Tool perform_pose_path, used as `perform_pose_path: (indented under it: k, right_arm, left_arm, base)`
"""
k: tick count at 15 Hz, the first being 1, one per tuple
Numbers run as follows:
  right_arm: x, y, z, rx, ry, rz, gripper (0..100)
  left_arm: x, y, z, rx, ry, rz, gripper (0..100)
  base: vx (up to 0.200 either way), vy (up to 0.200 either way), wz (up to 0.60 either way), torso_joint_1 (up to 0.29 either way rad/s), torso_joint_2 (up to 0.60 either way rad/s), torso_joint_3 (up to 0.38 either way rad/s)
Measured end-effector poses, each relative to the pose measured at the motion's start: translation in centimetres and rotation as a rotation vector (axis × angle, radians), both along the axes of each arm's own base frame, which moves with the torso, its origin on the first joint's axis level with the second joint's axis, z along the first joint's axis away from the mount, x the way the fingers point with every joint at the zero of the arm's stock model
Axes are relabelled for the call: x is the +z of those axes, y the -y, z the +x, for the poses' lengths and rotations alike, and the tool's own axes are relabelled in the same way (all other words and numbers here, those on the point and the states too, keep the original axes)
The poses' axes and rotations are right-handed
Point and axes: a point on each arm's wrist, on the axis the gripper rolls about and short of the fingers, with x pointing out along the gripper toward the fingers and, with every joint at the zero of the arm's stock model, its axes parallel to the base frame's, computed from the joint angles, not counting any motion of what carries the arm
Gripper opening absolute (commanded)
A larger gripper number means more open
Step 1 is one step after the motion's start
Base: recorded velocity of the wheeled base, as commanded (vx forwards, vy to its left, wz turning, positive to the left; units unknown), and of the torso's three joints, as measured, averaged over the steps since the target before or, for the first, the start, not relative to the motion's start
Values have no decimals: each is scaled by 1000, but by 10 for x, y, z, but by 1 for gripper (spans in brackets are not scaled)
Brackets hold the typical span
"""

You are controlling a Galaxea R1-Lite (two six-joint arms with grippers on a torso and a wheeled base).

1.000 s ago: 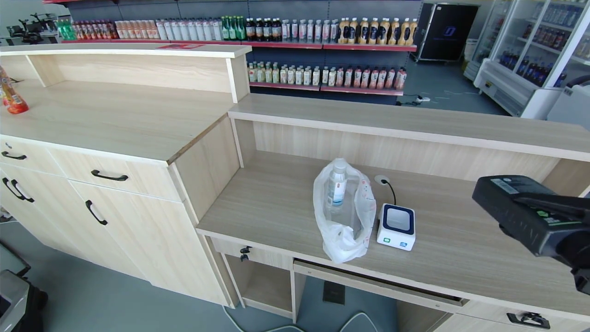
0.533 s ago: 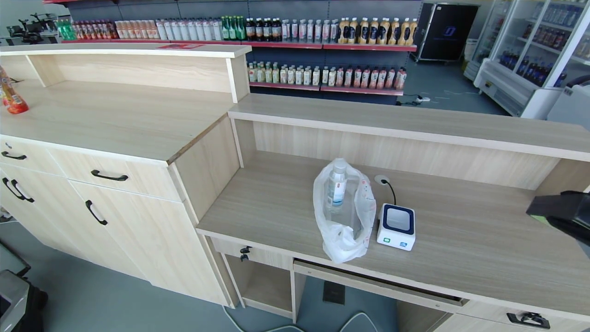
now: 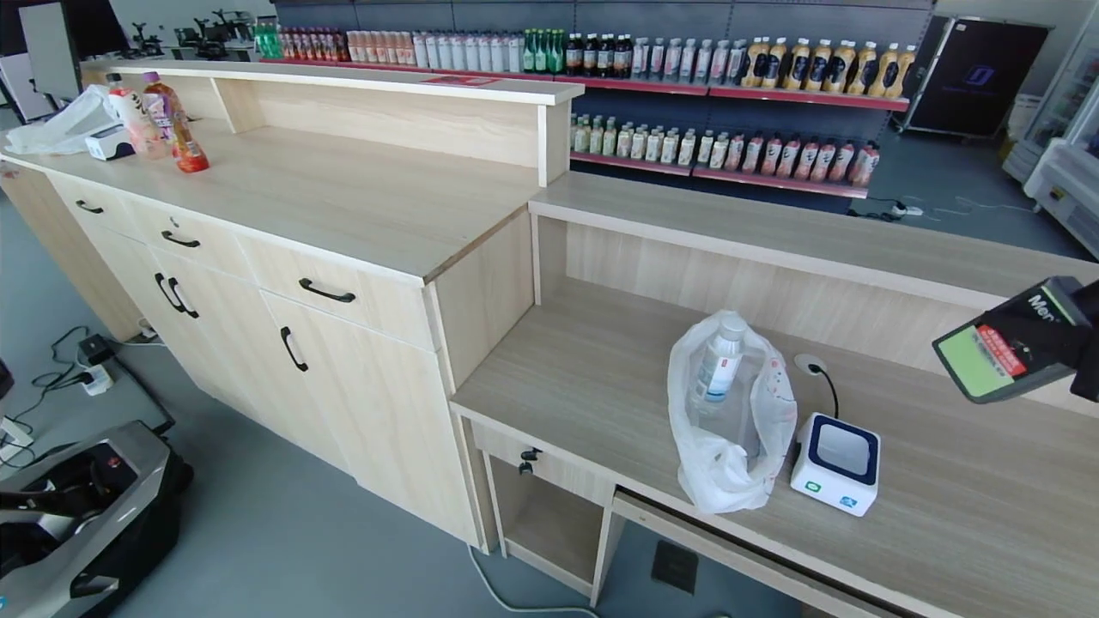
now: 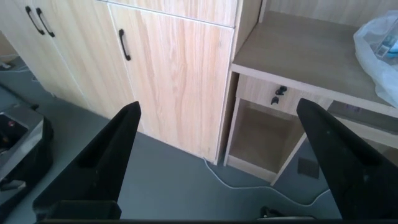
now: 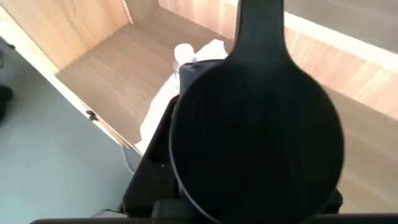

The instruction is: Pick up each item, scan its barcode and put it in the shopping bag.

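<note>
A: Item in hand?
B: One black box (image 3: 1009, 350) with a green and red label, pinched in my right tool (image 3: 1085, 364), up in the air to the right of the scanner (image 3: 837, 463).
A: Handling?
B: Stiff, likely light. The flat sides suit a firm pinch; leave the label bare.
A: Left tool (image 4: 217, 104)?
B: Spread, nothing between.
A: Bag (image 3: 730, 468)?
B: Soft, white, on the tabletop (image 3: 944, 515) just beside the scanner, with one bottle (image 3: 718, 365) upright inside.

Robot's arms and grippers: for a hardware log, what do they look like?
The left gripper has two plain, matte black fingers, broad at the base and tapering to blunt tips. The right arm, at the head view's edge, is black too; its finer details are hard to make out.
</note>
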Motion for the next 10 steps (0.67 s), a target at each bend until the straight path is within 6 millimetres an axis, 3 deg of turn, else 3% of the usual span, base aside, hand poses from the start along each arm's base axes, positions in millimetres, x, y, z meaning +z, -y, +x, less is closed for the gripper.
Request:
perform_pose_path:
  k: [2, 5, 10]
  right_arm:
    - [-8, -5, 27, -25, -90, 139, 0]
    - [-36, 2, 68, -35, -193, 196, 0]
    - [-91, 37, 111, 68, -298, 185, 0]
  left_arm:
    - [0, 0, 0, 0, 0, 0, 100]
    - [0, 0, 0, -1, 0, 0, 100]
    - [0, 0, 0, 0, 0, 0, 100]
  base:
    - [0, 0, 0, 0, 0, 0]
    - [0, 0, 0, 0, 0, 0]
    - [0, 0, 0, 0, 0, 0]
